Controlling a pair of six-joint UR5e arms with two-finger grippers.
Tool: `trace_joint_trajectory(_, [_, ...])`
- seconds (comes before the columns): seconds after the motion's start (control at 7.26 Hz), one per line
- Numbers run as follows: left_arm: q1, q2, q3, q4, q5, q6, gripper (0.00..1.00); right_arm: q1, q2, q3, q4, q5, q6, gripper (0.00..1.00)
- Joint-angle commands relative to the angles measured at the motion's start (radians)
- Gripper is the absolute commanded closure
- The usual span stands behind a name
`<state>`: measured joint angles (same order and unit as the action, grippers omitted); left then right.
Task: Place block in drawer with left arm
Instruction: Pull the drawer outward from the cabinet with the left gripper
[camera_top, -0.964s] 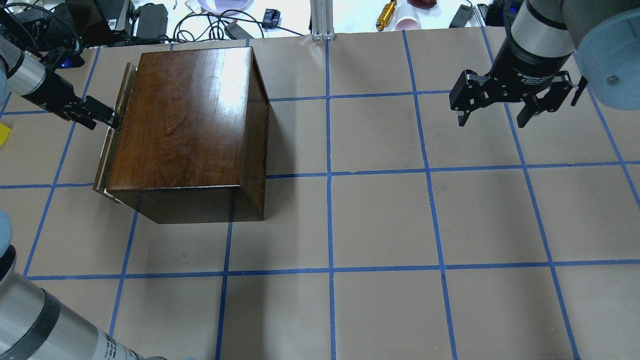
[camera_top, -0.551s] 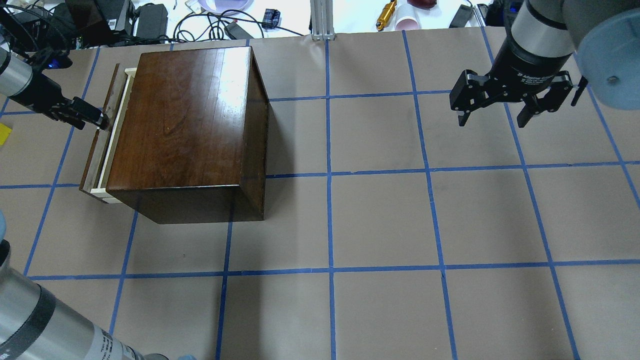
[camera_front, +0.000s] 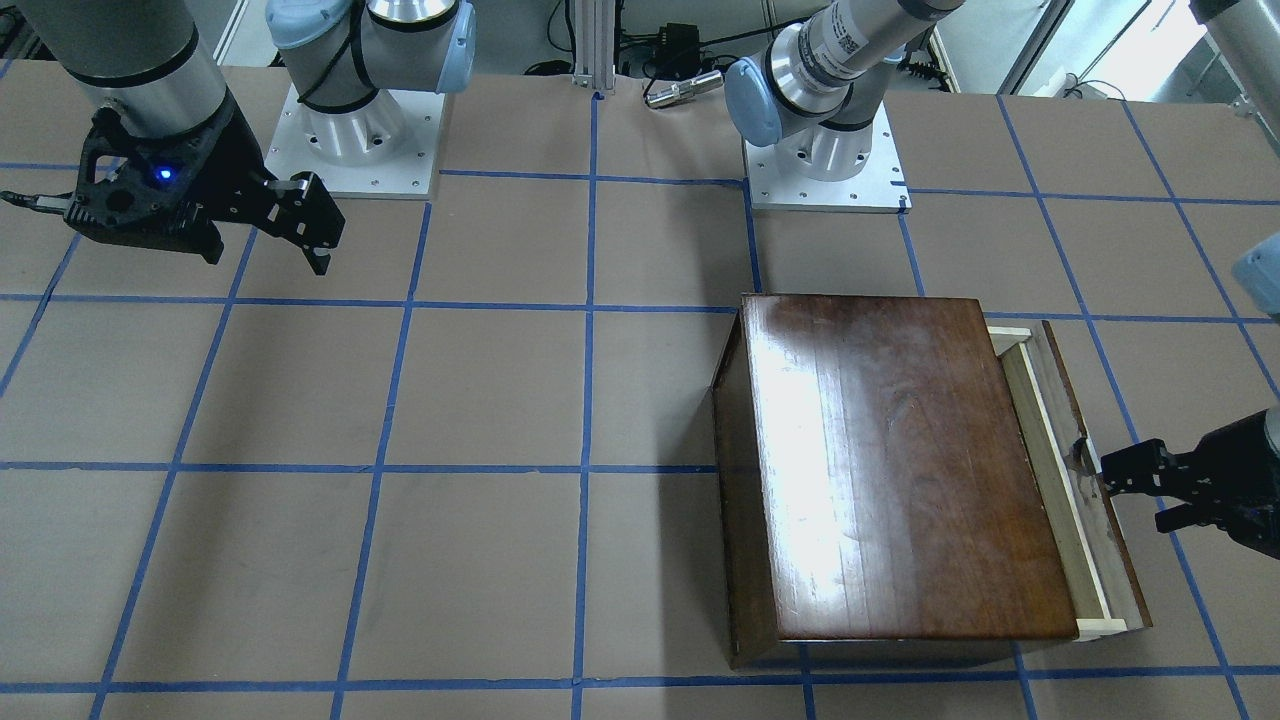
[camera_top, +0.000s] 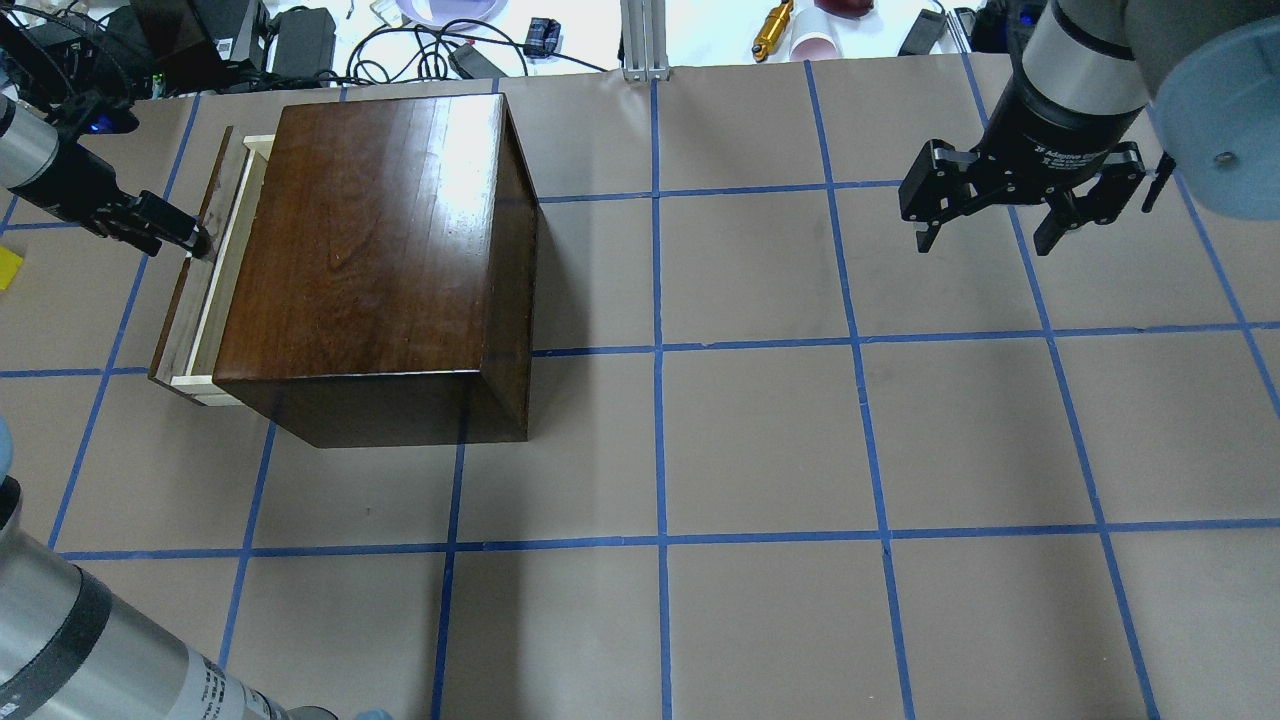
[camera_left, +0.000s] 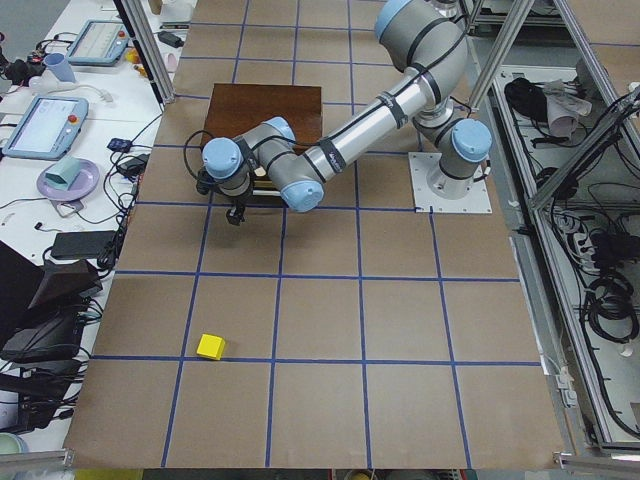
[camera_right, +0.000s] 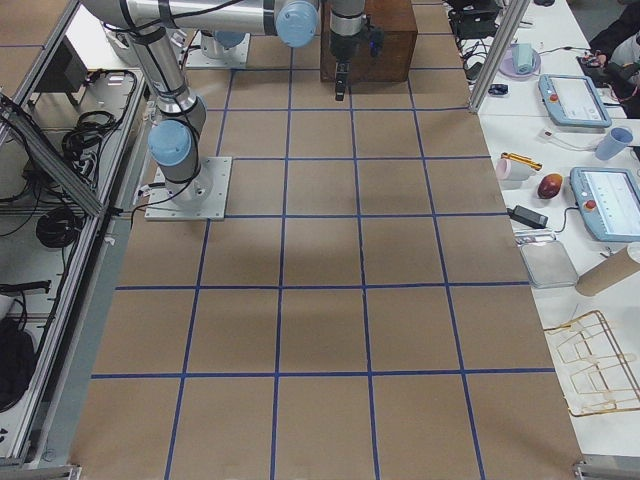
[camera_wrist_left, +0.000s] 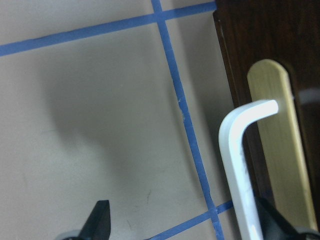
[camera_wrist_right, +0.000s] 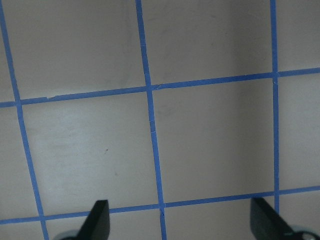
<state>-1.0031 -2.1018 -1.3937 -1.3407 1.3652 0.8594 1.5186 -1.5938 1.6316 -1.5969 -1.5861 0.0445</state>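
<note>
At the tips of the left gripper (camera_top: 195, 243), the drawer (camera_top: 205, 270) stands partly out of the wooden box (camera_top: 370, 240), with a strip of pale wood showing between the dark front panel and the box body.

The overhead and front views show the gripper only edge-on against the panel. The left wrist view resolves it: the fingertips (camera_wrist_left: 101, 220) are spread wide. A bent white handle (camera_wrist_left: 235, 150) on a brass plate (camera_wrist_left: 280, 150) lies just inside one finger, and the other finger is over bare table. Whether that finger touches the handle cannot be told.

The block (camera_left: 210, 346) shows whole only in the left side view. It lies on the table behind the gripper, well apart from it, on the side away from the box. The overhead view catches only its corner at the frame edge, and the front view does not show it.

The left arm (camera_left: 340, 150) holds its wrist low, with the gripper pointing nearly straight down beside the drawer front. The right gripper (camera_top: 985, 245) hangs pointing down over bare table with its fingers apart, far to the other side of the box.
</note>
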Motion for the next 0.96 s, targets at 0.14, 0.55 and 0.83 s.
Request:
trace_joint_trajectory(0.14, [0.008,-0.012,0.01,0.0,0.008,0.024,0.0,-0.001,0.0,-0.001,0.0,0.0,0.0,0.0])
trace_joint_trajectory(0.55, [0.017,-0.014,0.027,0.0,0.008,0.027,0.0,0.0,0.0,-0.001,0.0,0.0,0.0,0.0])
trace_joint_trajectory(0.83, [0.017,-0.018,0.031,0.0,0.014,0.029,0.0,0.0,0.0,-0.001,0.0,0.0,0.0,0.0])
